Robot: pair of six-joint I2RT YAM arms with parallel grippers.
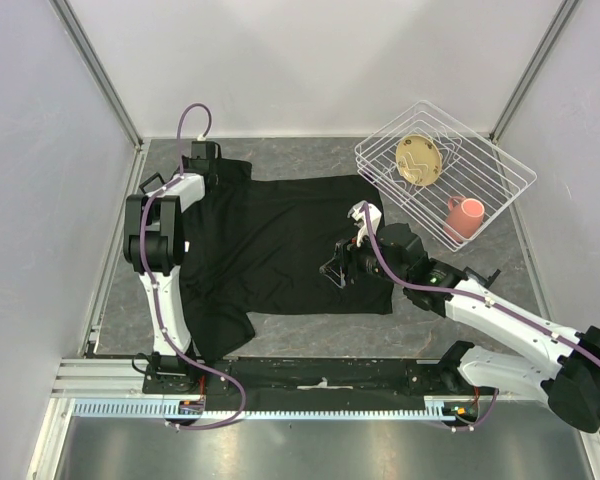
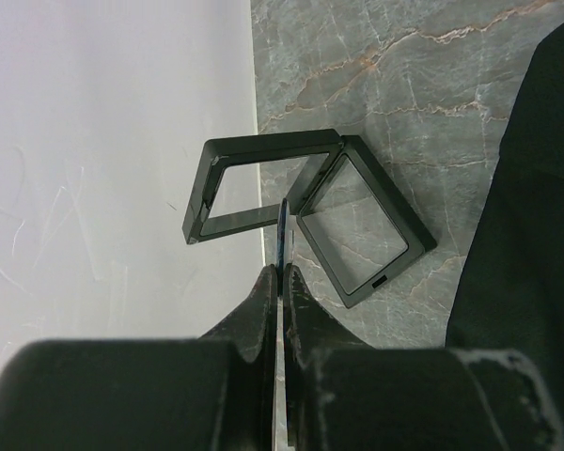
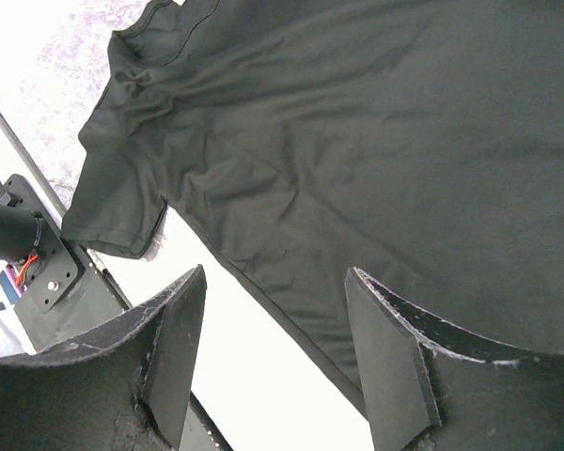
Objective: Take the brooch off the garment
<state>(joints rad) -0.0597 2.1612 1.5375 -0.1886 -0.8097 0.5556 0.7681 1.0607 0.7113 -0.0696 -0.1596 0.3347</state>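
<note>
Grey marble table (image 1: 310, 335). The black T-shirt (image 1: 270, 250) lies spread flat mid-table, plain and softly creased, sleeves out. The right hand (image 3: 274, 277) hovers over it, fingers apart. The left hand (image 2: 282, 272), off the shirt's far-left corner, is clamped on a thin dark piece (image 2: 283, 235) above an open black box (image 2: 395, 205).

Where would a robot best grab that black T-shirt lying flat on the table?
Probably the near sleeve of the T-shirt, coming from the near edge of the table: its hem lies free at the outline, so it can be nipped from the side. The flat middle offers nothing to close on.
</note>
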